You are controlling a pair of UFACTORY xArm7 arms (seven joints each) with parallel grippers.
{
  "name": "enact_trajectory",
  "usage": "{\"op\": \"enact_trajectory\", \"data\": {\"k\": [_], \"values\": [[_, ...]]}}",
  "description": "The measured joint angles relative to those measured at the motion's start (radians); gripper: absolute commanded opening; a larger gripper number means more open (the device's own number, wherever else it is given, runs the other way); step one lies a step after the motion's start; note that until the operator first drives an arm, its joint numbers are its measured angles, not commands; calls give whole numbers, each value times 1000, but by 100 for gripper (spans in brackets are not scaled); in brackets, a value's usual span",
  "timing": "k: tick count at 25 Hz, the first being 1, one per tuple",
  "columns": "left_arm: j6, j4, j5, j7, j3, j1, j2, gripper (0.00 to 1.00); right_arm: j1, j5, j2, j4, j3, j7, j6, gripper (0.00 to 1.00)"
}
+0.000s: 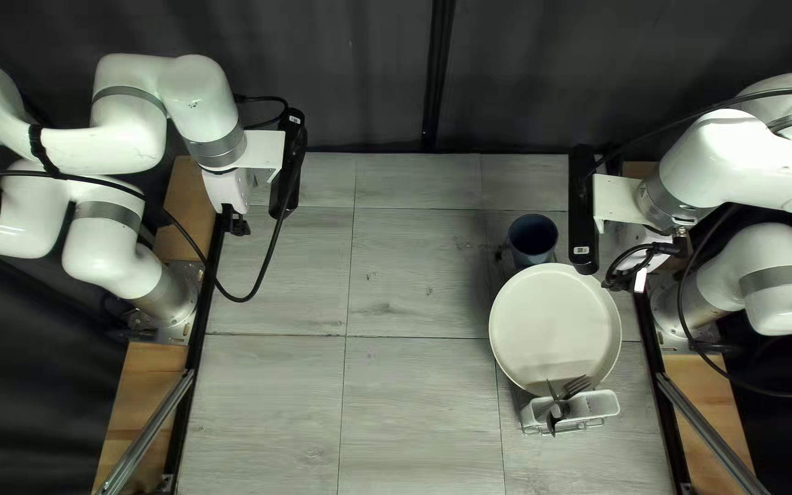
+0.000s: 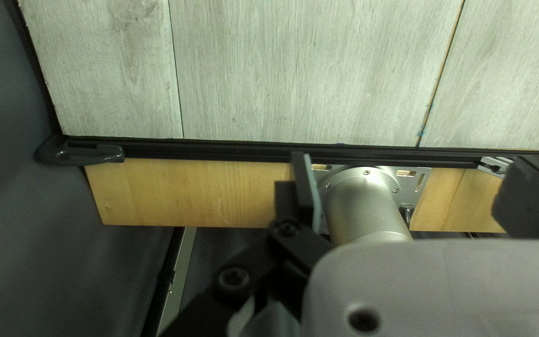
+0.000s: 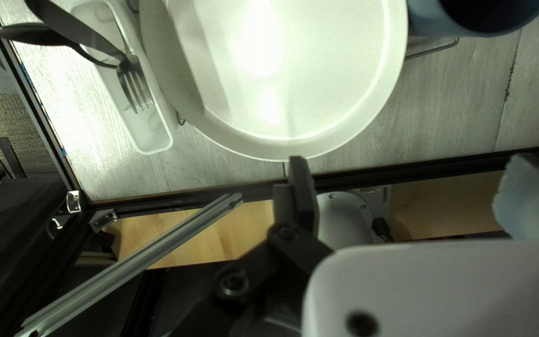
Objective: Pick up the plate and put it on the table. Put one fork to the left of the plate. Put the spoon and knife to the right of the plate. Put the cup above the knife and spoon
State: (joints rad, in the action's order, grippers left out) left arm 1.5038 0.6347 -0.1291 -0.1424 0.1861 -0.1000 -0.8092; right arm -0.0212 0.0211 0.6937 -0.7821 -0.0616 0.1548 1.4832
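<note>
Plate at right of the top left view, between cup and cutlery holder. Both sets of jaws apart. Likely step: plate lift. You straddle its rim with the right jaws, close squarely, raise level, clear of the fork.

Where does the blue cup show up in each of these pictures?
Top left view: right of centre, just beyond the plate, is the cup.
Left wrist view: not in it.
Right wrist view: partly seen beside the plate, opposite the cutlery basket.
Shared landmark: the grey tabletop.
</note>
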Motion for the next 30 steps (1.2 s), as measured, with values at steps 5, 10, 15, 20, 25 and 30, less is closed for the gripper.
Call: {"op": "enact_trajectory", "data": {"k": [5, 10, 15, 20, 25, 30], "values": [[0, 0, 0, 0, 0, 0, 0, 100, -3, -27, -21, -12, 5, -27, 0, 100], [0, 0, 0, 0, 0, 0, 0, 100, -42, -77, -73, -63, 20, -15, 26, 100], [0, 0, 0, 0, 0, 0, 0, 100, -112, -102, -128, -83, 36, 120, 12, 100], [0, 0, 0, 0, 0, 0, 0, 100, -177, -103, -195, -88, 33, 353, -42, 100], [0, 0, 0, 0, 0, 0, 0, 100, -230, -96, -255, -81, 28, 558, -91, 100], [0, 0, 0, 0, 0, 0, 0, 100, -259, -105, -310, -54, 13, 703, -132, 100]]}}
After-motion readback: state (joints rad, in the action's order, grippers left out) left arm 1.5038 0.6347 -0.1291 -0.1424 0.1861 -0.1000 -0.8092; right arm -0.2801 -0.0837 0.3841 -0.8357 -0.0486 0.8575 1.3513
